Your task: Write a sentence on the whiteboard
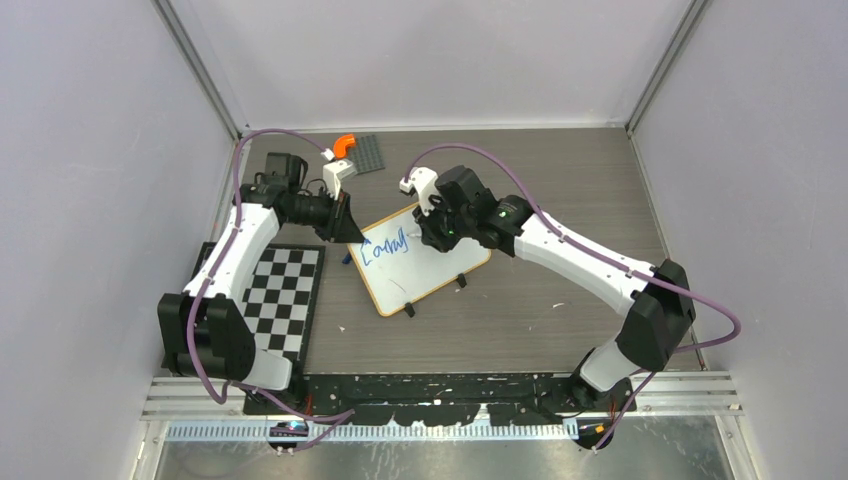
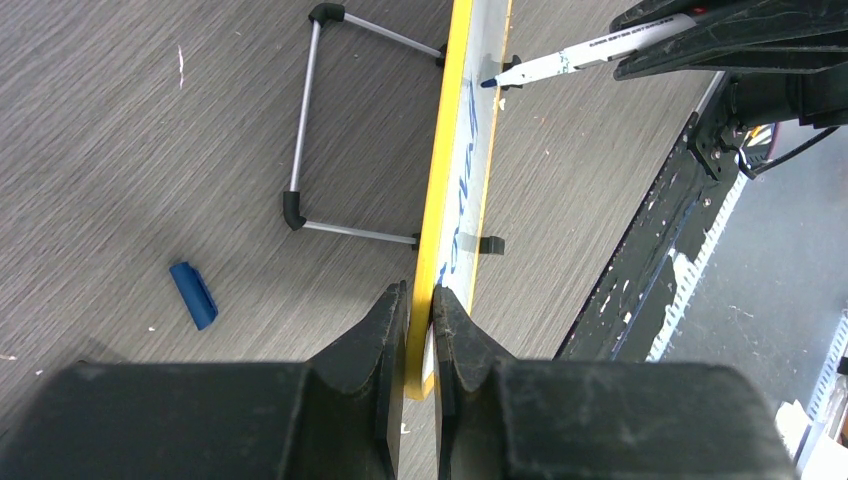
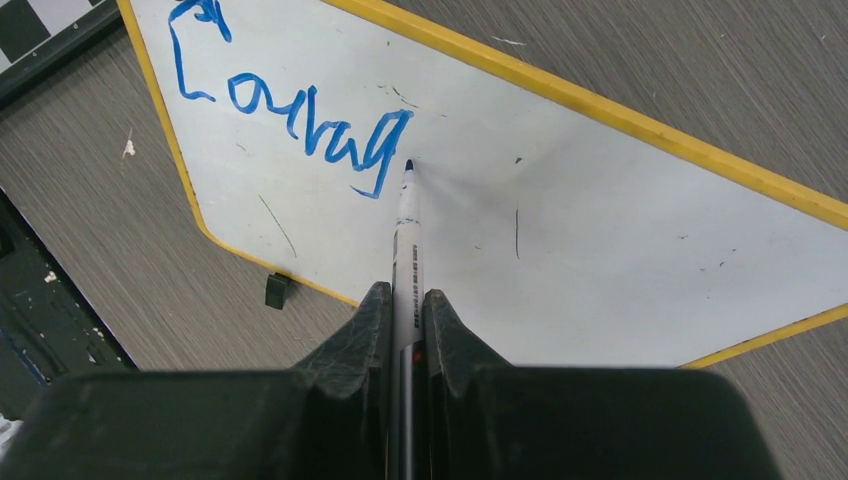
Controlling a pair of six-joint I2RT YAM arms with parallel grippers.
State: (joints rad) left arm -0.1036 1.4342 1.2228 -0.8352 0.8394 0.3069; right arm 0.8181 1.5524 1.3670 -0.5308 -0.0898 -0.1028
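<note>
Pinching the marker tight, right tool is holding its tip just past the sentence; whiteboard is propped up near worktop's middle, left tool clamping the rim.

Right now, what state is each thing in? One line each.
whiteboard, tilted up on its wire stand, one edge clamped
sentence, unfinished, reads roughly "Courag"
marker, uncapped, tip at the board just past the last letter
cap, off, lying loose on the table
left claw, shut on the whiteboard's edge
right claw, shut on the marker
</note>
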